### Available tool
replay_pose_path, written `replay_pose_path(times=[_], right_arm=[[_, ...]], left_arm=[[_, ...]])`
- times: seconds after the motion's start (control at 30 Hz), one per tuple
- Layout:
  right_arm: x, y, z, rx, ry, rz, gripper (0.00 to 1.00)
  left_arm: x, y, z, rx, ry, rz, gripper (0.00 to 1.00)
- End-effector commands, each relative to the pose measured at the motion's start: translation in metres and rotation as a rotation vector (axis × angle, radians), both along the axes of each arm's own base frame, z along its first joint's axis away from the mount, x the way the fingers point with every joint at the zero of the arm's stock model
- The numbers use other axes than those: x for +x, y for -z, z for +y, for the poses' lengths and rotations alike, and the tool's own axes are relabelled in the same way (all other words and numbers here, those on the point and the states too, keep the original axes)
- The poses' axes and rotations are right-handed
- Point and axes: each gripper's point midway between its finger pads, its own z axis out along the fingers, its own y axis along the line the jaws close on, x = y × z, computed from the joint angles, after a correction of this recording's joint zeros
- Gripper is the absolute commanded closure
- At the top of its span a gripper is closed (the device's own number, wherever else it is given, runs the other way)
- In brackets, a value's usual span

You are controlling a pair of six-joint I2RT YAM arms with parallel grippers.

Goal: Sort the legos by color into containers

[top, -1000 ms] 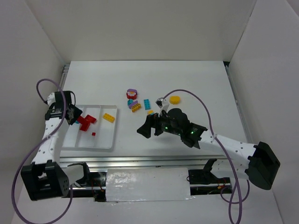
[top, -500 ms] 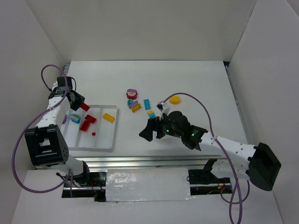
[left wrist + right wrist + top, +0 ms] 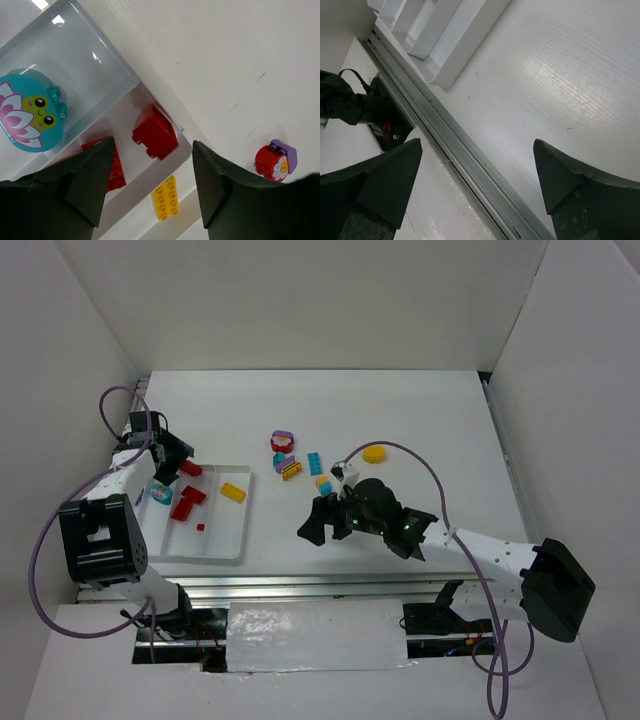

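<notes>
Left gripper (image 3: 151, 145): since 1 second ago it has swung from the tray's left side to its far end, and its jaws have parted. It holds nothing now.
Red brick (image 3: 155, 132): it lies free at the far end of the red compartment, between the parted fingers and, as far as you can see, touching neither.
Tray (image 3: 222, 535): a teal frog piece (image 3: 30, 117) sits in the compartment on one side of the reds, a yellow brick (image 3: 167, 198) in the one on the other side.
Right gripper (image 3: 477, 145): it is spread wide and empty, hovering over bare table near the tray's near corner. It has barely shifted.
Loose legos (image 3: 315, 461): about 5 sit clustered mid-table, beyond the right gripper.
Handling: treat them as light, rigid plastic with smooth sides. They will likely skate or twist if you pinch off-centre.
Hold: take rectangular ones across their 2 long flat sides, low down. Close on the yellow disc (image 3: 374, 453) across its full width, centred.
</notes>
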Motion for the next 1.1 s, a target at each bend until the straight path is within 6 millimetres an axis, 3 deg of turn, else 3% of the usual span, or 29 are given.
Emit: replay_pose_path(times=[0.0, 0.13, 0.23, 0.37, 0.47, 0.53, 0.63, 0.7, 0.83, 0.93, 0.97, 1.0, 1.03, 1.07], right_arm=[[0.006, -0.015, 0.007, 0.023, -0.014, -0.038, 0.0], [0.011, -0.012, 0.009, 0.0, -0.003, -0.035, 0.0], [0.025, -0.004, 0.001, -0.051, 0.08, -0.013, 0.0], [0.046, -0.003, -0.008, -0.103, 0.187, 0.004, 0.0], [0.06, -0.009, -0.014, -0.098, 0.246, 0.009, 0.0], [0.061, -0.012, -0.012, -0.082, 0.241, 0.012, 0.0], [0.058, -0.012, -0.008, -0.07, 0.219, 0.022, 0.0], [0.06, -0.007, -0.013, -0.086, 0.238, 0.024, 0.0], [0.075, 0.002, -0.032, -0.109, 0.312, 0.055, 0.0], [0.081, 0.0, -0.042, -0.106, 0.343, 0.054, 0.0], [0.087, 0.0, -0.049, -0.127, 0.383, 0.041, 0.0], [0.093, 0.002, -0.054, -0.165, 0.401, 0.033, 0.0], [0.102, 0.005, -0.061, -0.195, 0.439, 0.026, 0.0], [0.108, 0.02, -0.065, -0.244, 0.452, 0.058, 0.0]], left_arm=[[0.005, 0.002, -0.002, -0.02, -0.004, -0.033, 0.23], [0.001, -0.001, -0.004, -0.021, -0.006, -0.041, 0.13], [0.0, -0.025, -0.009, -0.012, 0.024, -0.097, 0.11], [-0.009, -0.078, -0.012, 0.08, 0.041, -0.19, 0.06], [-0.013, -0.092, -0.01, 0.108, 0.033, -0.234, 0.04], [-0.01, -0.091, -0.006, 0.118, 0.023, -0.229, 0.07], [-0.005, -0.065, -0.01, 0.085, 0.046, -0.151, 0.2], [-0.005, -0.06, -0.014, 0.073, 0.059, -0.152, 0.26], [-0.007, -0.045, -0.021, 0.053, 0.085, -0.17, 0.22], [-0.01, -0.031, -0.02, 0.053, 0.087, -0.118, 0.35], [-0.013, -0.03, -0.021, 0.051, 0.085, -0.112, 0.47], [-0.016, -0.03, -0.023, 0.056, 0.095, -0.116, 0.47], [-0.016, -0.042, -0.027, 0.056, 0.108, -0.158, 0.42], [-0.019, -0.046, -0.028, 0.06, 0.116, -0.17, 0.39]])
